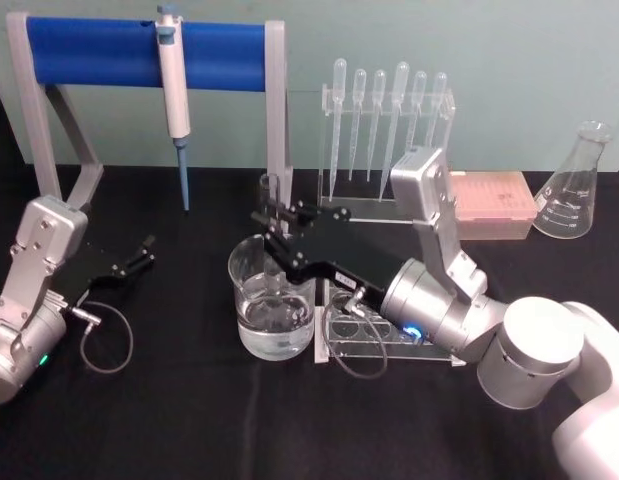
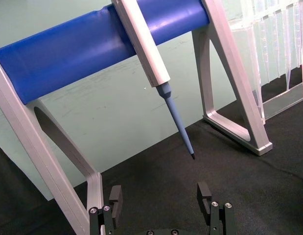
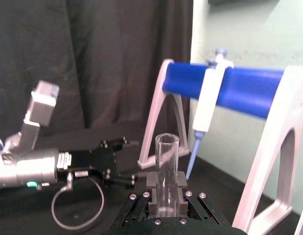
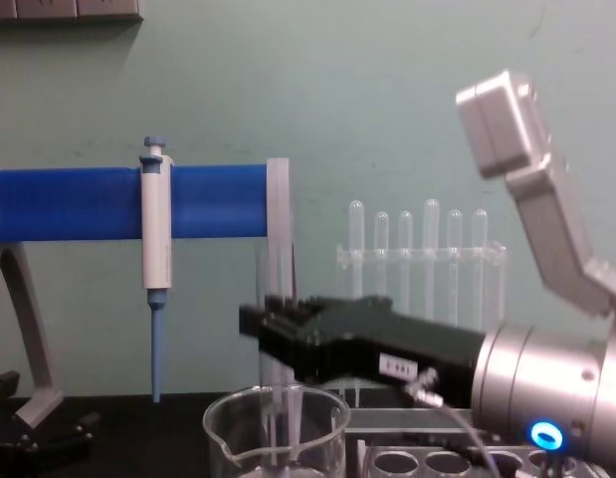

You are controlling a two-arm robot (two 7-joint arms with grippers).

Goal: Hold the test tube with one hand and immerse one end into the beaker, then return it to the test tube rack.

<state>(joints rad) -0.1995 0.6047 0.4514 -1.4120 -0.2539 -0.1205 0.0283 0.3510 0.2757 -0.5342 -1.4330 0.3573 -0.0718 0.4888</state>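
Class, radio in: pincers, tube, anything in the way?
Right pincer shut on tube, upright above beaker. Left pincer open, parked left. Nothing in the way.

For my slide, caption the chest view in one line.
Right gripper holds the test tube upright, its lower end inside the beaker, with the blue-tipped pipette hanging from the rack behind.

Head view: high, facing forward and down across the black table (image 1: pixel 169 420). Chest view: low, level with the beaker (image 4: pixel 276 433), close behind the right gripper (image 4: pixel 273 329). Left wrist view: near the tabletop, facing up at the blue bar (image 2: pixel 82 54). Right wrist view: along its fingers past the test tube (image 3: pixel 166 171). All four share the hanging pipette (image 1: pixel 174 90).
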